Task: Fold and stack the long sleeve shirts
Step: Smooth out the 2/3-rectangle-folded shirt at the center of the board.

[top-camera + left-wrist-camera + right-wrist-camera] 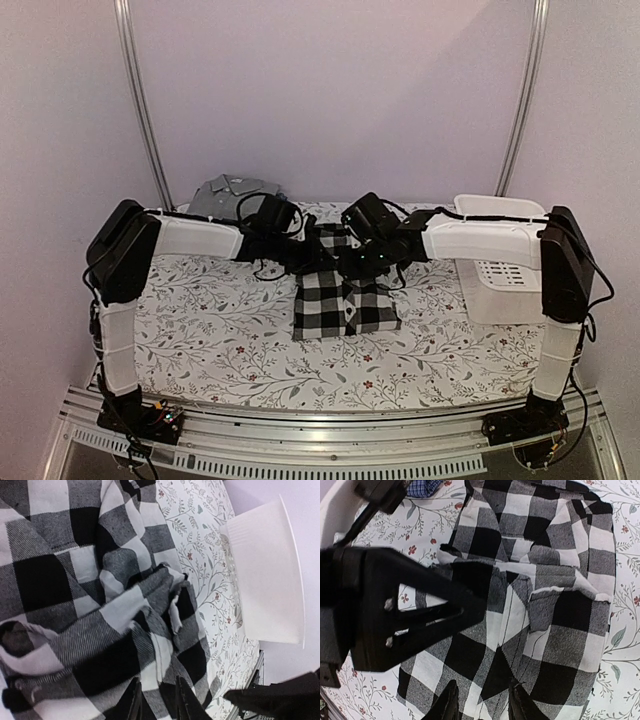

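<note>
Left gripper [157,702]: empty above the checked shirt [345,305], frame bottom
Right gripper [482,705]: hovers above cloth; grip unclear; seat it first

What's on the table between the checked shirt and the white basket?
Nothing: only bare flowered tablecloth lies between the checked shirt and the basket. The top view shows it, and the left wrist view too.

both arms bend inward from the table's near edge, wrists meeting above its middle. left gripper [159,700] hovers over the checked shirt [75,580], narrow fingers empty; right gripper [482,705] points down, fingers slightly apart, grip unclear.
</note>
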